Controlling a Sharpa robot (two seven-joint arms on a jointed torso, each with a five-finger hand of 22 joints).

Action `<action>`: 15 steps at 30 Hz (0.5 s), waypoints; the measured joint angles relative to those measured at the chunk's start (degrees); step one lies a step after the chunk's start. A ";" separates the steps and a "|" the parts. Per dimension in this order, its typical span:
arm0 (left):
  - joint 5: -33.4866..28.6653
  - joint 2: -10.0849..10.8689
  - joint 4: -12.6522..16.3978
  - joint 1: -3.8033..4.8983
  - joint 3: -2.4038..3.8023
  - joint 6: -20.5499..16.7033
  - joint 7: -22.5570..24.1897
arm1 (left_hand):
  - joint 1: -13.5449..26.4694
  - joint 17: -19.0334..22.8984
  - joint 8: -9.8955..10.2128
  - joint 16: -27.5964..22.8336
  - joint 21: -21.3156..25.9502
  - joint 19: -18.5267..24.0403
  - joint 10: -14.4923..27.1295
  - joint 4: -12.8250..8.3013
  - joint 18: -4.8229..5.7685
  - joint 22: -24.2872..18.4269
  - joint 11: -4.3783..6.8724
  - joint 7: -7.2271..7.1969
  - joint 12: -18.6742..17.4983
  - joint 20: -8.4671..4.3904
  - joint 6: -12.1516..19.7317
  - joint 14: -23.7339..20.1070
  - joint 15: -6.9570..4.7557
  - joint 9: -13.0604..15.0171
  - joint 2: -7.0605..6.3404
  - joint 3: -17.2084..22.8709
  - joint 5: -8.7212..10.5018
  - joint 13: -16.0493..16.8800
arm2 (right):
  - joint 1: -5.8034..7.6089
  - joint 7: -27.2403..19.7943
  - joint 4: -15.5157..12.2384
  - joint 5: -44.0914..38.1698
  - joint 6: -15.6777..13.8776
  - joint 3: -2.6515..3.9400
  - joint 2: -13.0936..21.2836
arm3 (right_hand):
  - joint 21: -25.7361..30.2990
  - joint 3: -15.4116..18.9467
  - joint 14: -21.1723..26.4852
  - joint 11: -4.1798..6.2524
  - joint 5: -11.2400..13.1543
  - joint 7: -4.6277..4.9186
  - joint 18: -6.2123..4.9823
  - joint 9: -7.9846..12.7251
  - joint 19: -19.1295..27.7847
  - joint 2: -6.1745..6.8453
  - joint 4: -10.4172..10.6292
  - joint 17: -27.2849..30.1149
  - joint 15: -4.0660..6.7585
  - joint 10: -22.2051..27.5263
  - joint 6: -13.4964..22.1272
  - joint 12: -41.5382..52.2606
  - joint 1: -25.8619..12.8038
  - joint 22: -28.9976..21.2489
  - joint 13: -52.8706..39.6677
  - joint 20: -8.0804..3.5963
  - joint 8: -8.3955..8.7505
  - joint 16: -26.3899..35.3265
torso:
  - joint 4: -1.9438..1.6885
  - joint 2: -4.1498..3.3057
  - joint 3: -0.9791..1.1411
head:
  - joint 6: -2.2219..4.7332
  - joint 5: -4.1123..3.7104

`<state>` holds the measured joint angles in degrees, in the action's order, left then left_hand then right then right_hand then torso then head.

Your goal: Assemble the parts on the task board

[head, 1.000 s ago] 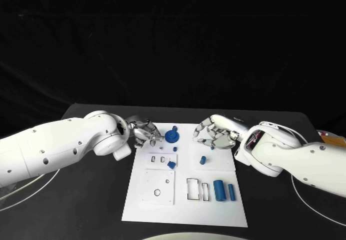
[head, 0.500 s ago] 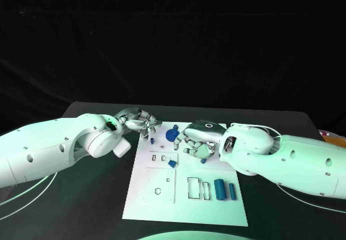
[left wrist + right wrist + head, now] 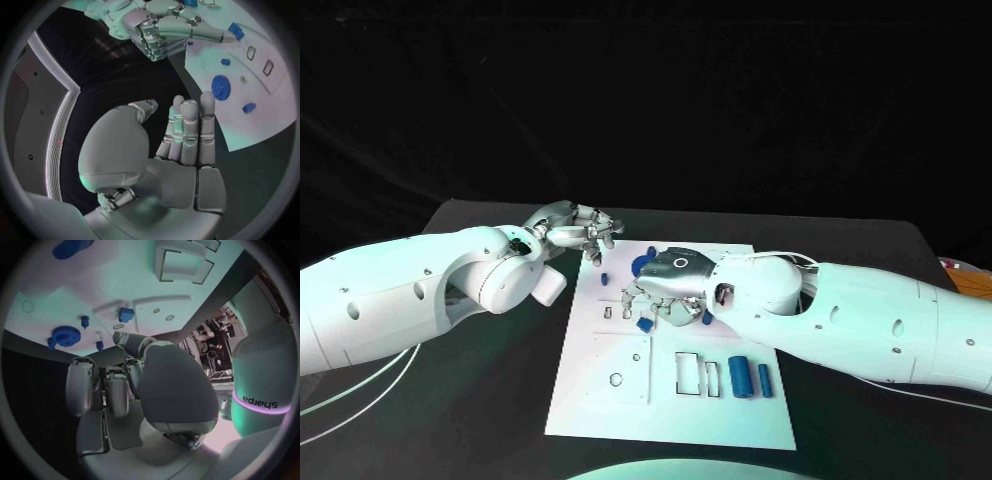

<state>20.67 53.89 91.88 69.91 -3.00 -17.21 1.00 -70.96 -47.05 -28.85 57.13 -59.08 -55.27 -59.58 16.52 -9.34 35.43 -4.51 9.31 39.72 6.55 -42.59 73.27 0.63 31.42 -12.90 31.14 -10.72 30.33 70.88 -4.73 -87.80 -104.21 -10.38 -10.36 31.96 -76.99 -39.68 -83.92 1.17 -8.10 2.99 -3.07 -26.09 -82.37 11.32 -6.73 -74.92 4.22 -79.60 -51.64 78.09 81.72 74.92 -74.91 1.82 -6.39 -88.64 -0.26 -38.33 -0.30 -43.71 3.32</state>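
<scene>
Since a second ago my right hand (image 3: 661, 297) has swung from the board's right edge across to its middle, and it now hangs well above the task board (image 3: 669, 415), covering the small part that lay there. I cannot tell whether its curled fingers (image 3: 116, 390) hold anything; my wrist camera shows them bent inward with nothing plainly between them. Beyond them I see the blue gear (image 3: 65, 335), a small peg (image 3: 84, 320) and a square part (image 3: 126, 314) on the board. Two blue cylinders (image 3: 749, 380) lie near the board's right edge. My left hand (image 3: 583, 231) has drawn back past the far left corner, fingers (image 3: 189, 131) loosely curled, empty.
</scene>
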 measured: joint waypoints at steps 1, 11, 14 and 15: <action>-0.21 0.02 0.01 0.00 0.00 -0.21 0.26 | 0.00 0.00 0.00 0.00 0.00 0.00 0.00 0.00 0.00 0.00 0.00 0.00 0.00 0.00 0.00 0.00 0.00 0.00 0.00 0.00 0.00 0.00 | 0.00 -0.12 0.15 -0.50 0.19 -0.05 -0.19 | 0.00 -0.15 0.00 0.00 0.00 0.00 0.00 0.00 0.00 0.00 -0.15 0.00 0.00 0.00 0.00 -0.15 0.00 0.00 0.00 0.00 0.00 0.00 | -0.04 -0.04 -0.01 | -0.02 -0.01; -1.56 0.11 0.10 0.03 0.05 -1.87 1.90 | 0.00 -0.17 0.00 0.00 0.00 0.00 0.00 0.00 0.01 0.16 0.00 0.00 0.00 0.00 0.00 0.00 0.00 0.00 0.00 0.00 0.00 -0.03 | -0.01 -1.31 1.10 -4.36 2.56 -0.57 -1.71 | 0.66 -0.72 -0.21 0.30 2.15 -0.41 0.01 -0.18 0.42 -0.13 -1.50 0.00 0.21 0.31 0.40 -0.46 -0.73 -0.01 0.00 -0.40 0.00 0.00 | -0.52 -0.52 -0.33 | -0.28 -0.23; -1.74 0.10 0.10 0.03 0.06 -2.11 2.07 | 0.00 -0.28 0.00 0.00 0.00 0.00 0.02 0.00 0.01 0.24 -0.02 0.00 0.00 0.00 0.00 0.00 0.00 0.00 0.00 0.00 0.00 -0.05 | -0.01 -1.61 1.23 -5.01 3.17 -0.69 -1.93 | 0.89 -0.73 -0.21 0.49 3.15 -0.61 0.00 -0.29 0.47 -0.30 -1.96 0.01 0.21 0.50 0.61 -0.46 -0.91 -0.01 0.00 -0.45 0.00 0.00 | -0.65 -0.60 -0.42 | -0.34 -0.20; -1.80 0.10 0.10 0.04 0.07 -2.20 2.13 | 0.00 -0.39 0.00 0.00 0.00 0.00 0.21 0.00 0.01 0.33 -0.21 0.00 0.00 0.00 0.00 0.00 0.00 0.00 0.00 0.00 0.00 -0.05 | -0.02 -1.74 1.28 -5.29 3.43 -0.74 -1.98 | 0.89 -0.66 -0.21 0.50 3.68 -0.61 0.00 -0.41 0.63 -0.33 -2.21 0.01 0.21 0.51 0.61 -0.46 -0.93 -0.01 0.00 -0.60 0.00 0.00 | -0.69 -0.60 -0.43 | -0.37 -0.17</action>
<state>18.87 53.99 91.98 69.94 -2.92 -19.41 3.13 -70.96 -47.44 -28.85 57.13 -59.08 -55.27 -59.37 16.52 -9.33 35.76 -4.72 9.30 39.72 6.55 -42.59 73.28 0.63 31.42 -12.90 31.14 -10.72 30.28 70.86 -6.46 -86.52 -109.51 -6.95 -11.10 29.98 -76.10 -40.34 -84.12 1.67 -4.42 2.38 -3.07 -26.50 -81.75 10.99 -8.94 -74.91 4.42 -79.09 -51.03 77.63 80.79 74.91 -74.91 1.22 -6.39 -88.64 -0.94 -38.93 -0.74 -44.09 3.15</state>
